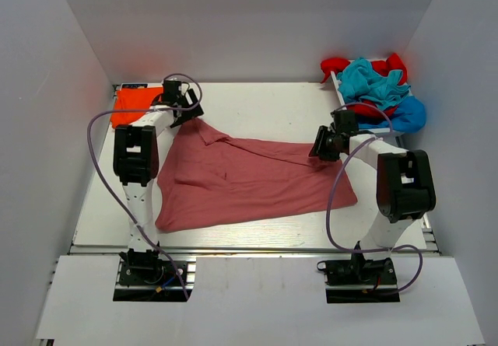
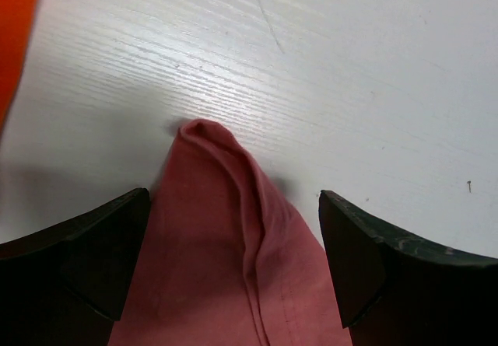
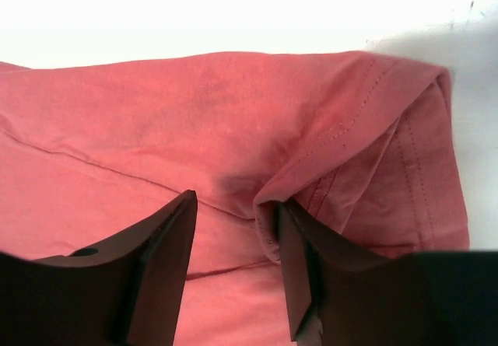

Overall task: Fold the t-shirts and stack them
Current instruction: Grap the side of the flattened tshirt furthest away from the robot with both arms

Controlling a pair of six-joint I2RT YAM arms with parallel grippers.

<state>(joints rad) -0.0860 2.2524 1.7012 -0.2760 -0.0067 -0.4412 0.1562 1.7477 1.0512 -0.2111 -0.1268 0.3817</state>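
Risk: my right end effector [image 3: 235, 206], half-closed over the pink-red t-shirt [image 1: 257, 183], hold unclear, may snag one layer; my left end effector [image 2: 233, 198] gapes empty.

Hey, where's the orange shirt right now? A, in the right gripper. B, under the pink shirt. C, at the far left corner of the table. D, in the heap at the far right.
C: the orange shirt lies at the far left corner of the table, apart from the heap of red, teal and blue shirts.
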